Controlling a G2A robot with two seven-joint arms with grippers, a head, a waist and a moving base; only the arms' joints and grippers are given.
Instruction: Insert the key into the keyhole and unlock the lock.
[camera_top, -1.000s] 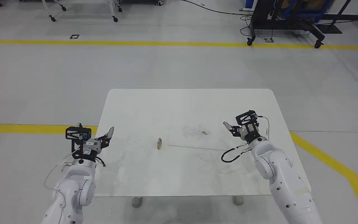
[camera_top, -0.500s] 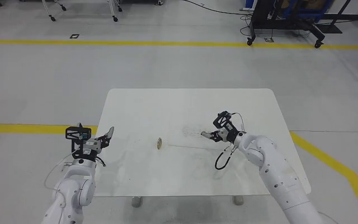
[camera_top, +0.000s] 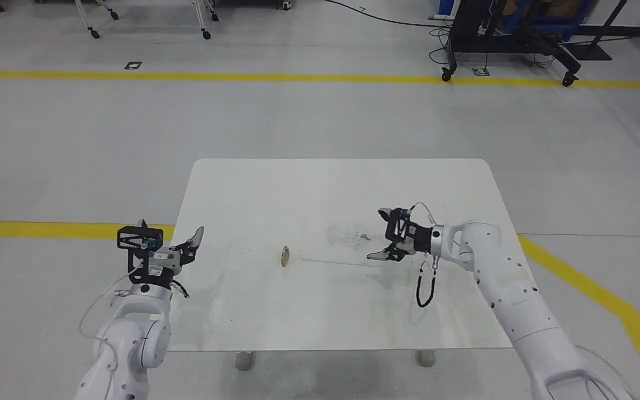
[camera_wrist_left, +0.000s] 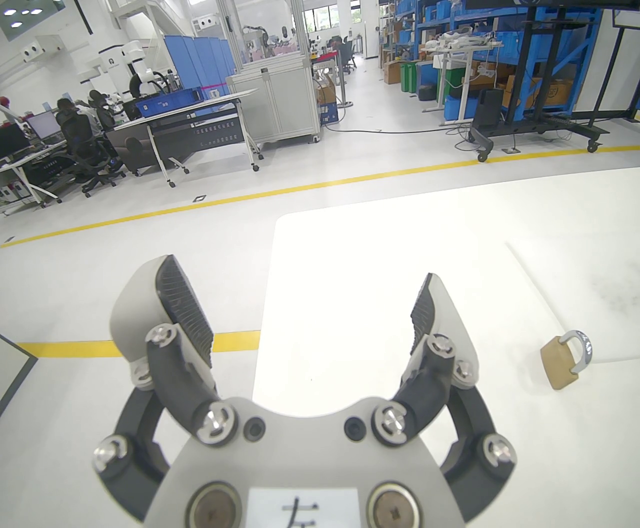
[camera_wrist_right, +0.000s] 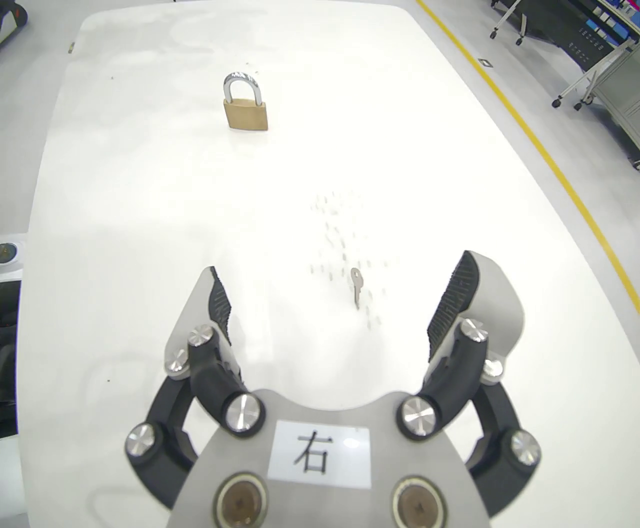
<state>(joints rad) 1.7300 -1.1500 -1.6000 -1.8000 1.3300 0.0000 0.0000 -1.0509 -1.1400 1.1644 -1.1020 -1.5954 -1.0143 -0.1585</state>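
A small brass padlock (camera_top: 285, 256) with a silver shackle lies near the middle of the white table (camera_top: 300, 190). A little silver key (camera_top: 367, 238) lies flat to its right. My right gripper (camera_top: 379, 235) hovers open just right of the key, pointing toward the lock. In the right wrist view the key (camera_wrist_right: 355, 287) lies between the spread fingers of the right gripper (camera_wrist_right: 340, 280), with the padlock (camera_wrist_right: 245, 110) farther ahead. My left gripper (camera_top: 190, 245) is open at the table's left edge; in its wrist view the left gripper (camera_wrist_left: 300, 300) is empty and the padlock (camera_wrist_left: 562, 360) lies off to one side.
A black cable (camera_top: 425, 285) hangs from the right arm over the table. The tabletop around the key has scattered scuff marks (camera_wrist_right: 340, 235). Yellow floor lines (camera_top: 300, 77) run past the table, and rolling racks (camera_top: 520, 40) stand far behind.
The right arm has swung leftward from the table's right side to just beside the key, its gripper staying open. The left arm, padlock and key have not moved.
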